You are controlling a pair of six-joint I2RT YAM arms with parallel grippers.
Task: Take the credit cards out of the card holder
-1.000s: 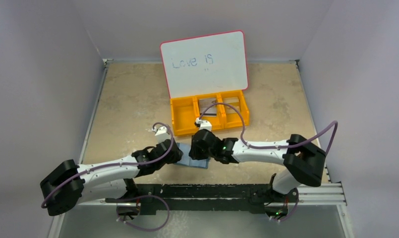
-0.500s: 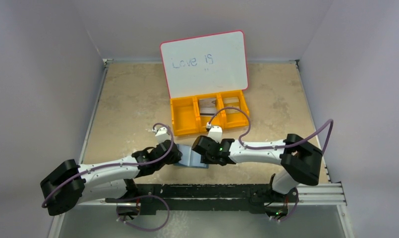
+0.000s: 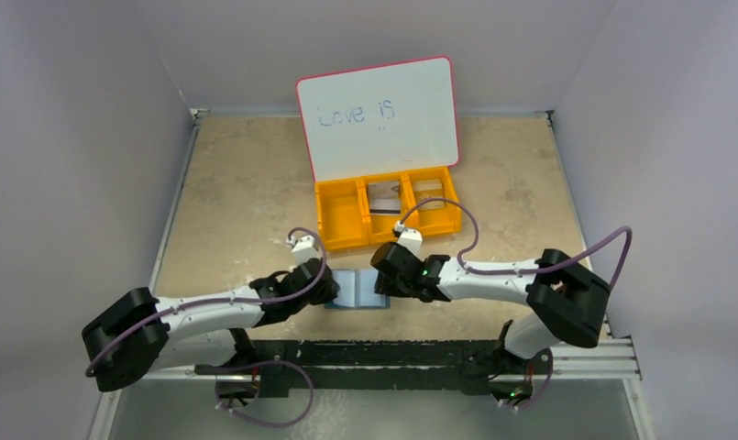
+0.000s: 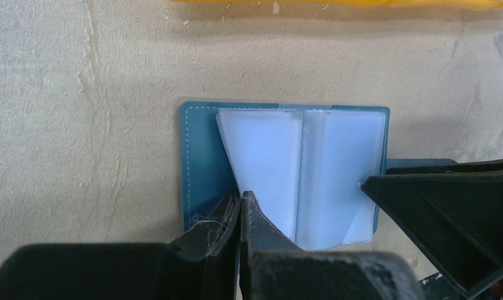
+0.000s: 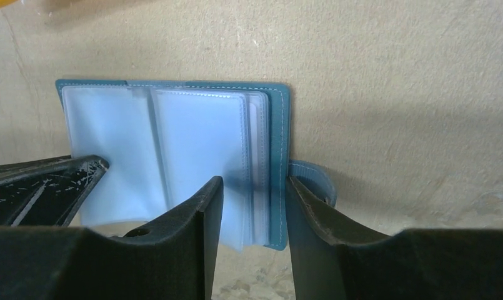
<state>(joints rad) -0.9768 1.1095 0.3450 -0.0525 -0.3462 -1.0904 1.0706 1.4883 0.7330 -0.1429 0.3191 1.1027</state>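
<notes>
RISK | card holder (image 3: 358, 290) open on counter (image 3: 246, 183), 6 o'clock of orange bin (image 3: 339, 225) | left gripper (image 4: 240, 205) jaws pinched shut on its clear sleeve (image 4: 261, 150) | right gripper (image 5: 253, 187) jaws half-wide astride its 3 o'clock edge — nothing clamped | likely slip: sleeve tears or it drags when pulled unanchored

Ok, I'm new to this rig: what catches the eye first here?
A teal card holder lies open, clear sleeves up, low in the centre of the overhead view. The left gripper is pinched shut on one sleeve, while the right gripper, open, straddles its right edge. Farther back, a whiteboard reading "Love is" stands against an orange bin.
</notes>
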